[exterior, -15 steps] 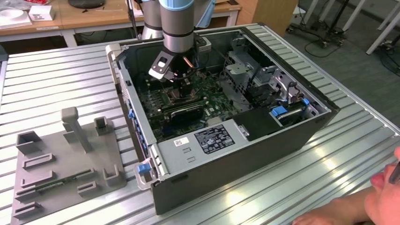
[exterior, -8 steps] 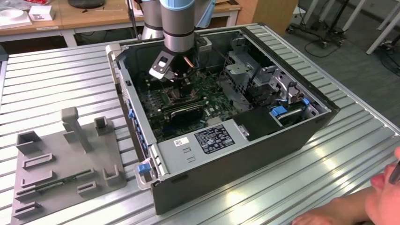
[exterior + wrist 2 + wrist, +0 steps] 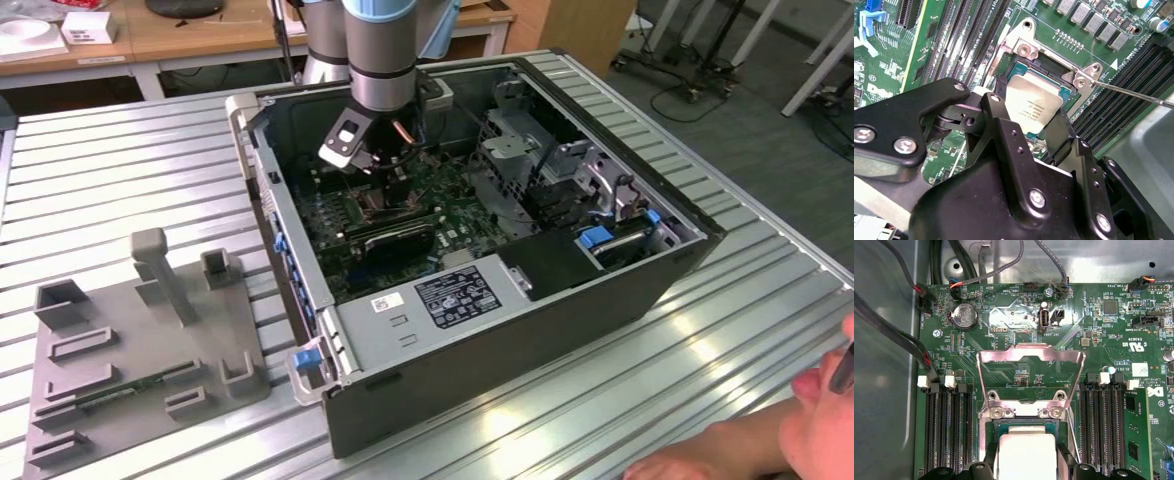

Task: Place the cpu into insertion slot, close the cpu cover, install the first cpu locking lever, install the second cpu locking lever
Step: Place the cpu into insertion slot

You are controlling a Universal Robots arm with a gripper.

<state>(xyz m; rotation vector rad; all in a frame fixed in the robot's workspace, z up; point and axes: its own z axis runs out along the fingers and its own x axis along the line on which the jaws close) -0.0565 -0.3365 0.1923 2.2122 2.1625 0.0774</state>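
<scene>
A robot arm's gripper [image 3: 384, 198] reaches into an open computer case [image 3: 441, 400], at 11 o'clock from the grey power supply box [image 3: 441, 300] in the exterior view. Its fingers [image 3: 999, 120] clamp the cpu [image 3: 1031, 102] (silvery face up), which sits in the insertion slot [image 3: 1041, 70]. The cpu cover [image 3: 1004, 356] stands raised.

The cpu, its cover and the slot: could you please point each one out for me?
cpu [image 3: 1034, 102], second wrist view, middle of its silvery face.
cover [image 3: 996, 356], first wrist view, bar opposite its hinge.
slot [image 3: 1041, 70], second wrist view, dark rim beside the cpu.
</scene>
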